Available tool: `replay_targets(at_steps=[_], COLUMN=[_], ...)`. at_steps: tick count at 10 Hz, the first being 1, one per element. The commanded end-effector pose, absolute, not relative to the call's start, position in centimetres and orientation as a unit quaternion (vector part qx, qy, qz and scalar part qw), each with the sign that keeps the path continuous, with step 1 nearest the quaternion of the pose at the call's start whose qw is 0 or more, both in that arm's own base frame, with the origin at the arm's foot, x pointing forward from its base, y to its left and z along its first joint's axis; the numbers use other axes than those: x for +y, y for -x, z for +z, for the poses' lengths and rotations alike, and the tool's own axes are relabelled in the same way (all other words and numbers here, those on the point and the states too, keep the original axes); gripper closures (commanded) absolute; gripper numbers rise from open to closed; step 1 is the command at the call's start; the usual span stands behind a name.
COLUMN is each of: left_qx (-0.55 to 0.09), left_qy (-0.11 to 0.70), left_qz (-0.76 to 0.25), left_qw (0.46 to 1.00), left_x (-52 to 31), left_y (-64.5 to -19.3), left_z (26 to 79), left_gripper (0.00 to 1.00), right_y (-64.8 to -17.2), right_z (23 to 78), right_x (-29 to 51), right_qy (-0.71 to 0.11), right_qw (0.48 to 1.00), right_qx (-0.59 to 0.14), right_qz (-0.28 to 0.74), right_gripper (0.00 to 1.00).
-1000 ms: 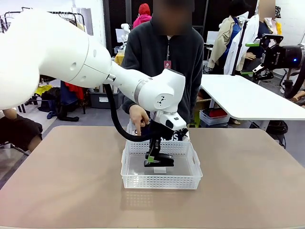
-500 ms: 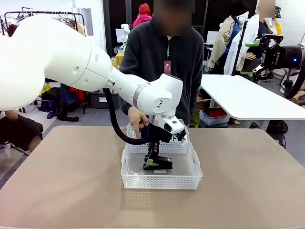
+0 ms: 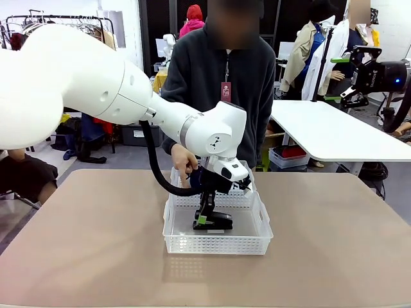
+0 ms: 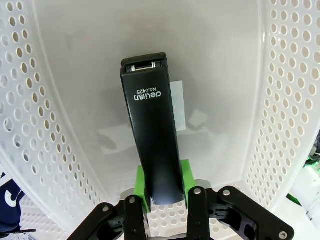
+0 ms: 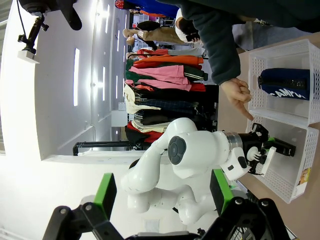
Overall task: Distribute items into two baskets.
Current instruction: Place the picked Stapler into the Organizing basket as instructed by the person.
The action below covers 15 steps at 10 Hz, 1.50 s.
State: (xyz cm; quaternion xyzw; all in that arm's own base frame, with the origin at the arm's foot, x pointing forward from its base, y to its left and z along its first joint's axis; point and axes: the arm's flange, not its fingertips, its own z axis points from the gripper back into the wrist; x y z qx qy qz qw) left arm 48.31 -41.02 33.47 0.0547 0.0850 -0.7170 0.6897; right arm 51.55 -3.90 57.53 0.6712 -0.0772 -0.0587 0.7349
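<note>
A black stapler (image 4: 150, 130) lies along the floor of the near basket (image 3: 215, 247), over a white label (image 4: 176, 102). My left gripper (image 4: 164, 186) reaches down into that basket, its green pads shut against the stapler's (image 3: 215, 222) rear end. Behind it stands the far basket (image 5: 280, 50) holding the navy CAMPUS pouch (image 5: 285, 82). The person's hand (image 3: 184, 160) hovers by the far basket's left rim. My right gripper (image 5: 162, 192) is raised off to the right of the table, open with nothing between its pads.
The person stands at the far edge, right behind the baskets. Bare tan tabletop (image 3: 83, 250) lies to both sides of the baskets and in front of them. A white table (image 3: 321, 128) stands beyond at the right.
The left wrist has tilted and sunk a little, bringing the stapler down onto the basket floor. The person's pointing finger is still held out.
</note>
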Motion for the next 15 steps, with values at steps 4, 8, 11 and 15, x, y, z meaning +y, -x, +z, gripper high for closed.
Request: replay_targets(at_steps=[4,8,11,15], left_qx=[0.078,0.080,0.078,0.061], left_qy=[-0.058,-0.054,-0.047,-0.046], left_qz=[-0.712,-0.702,-0.685,-0.670], left_qw=[0.696,0.706,0.723,0.738], left_x=[-40.8,-40.6,-40.4,-39.7], left_y=[-47.6,-46.9,-46.1,-44.6], left_z=[34.2,35.8,38.1,43.8], left_gripper=[0.00,0.00,0.00,0.00], right_y=[-51.4,-51.4,-51.4,-51.4], right_z=[57.9,57.9,57.9,57.9], right_x=[-3.8,-3.8,-3.8,-3.8], right_qy=[-0.672,-0.672,-0.672,-0.672], right_qw=[0.733,0.733,0.733,0.733], right_qx=[-0.083,-0.083,-0.083,-0.083], right_qz=[-0.060,-0.060,-0.060,-0.060], right_gripper=[0.00,0.00,0.00,0.00])
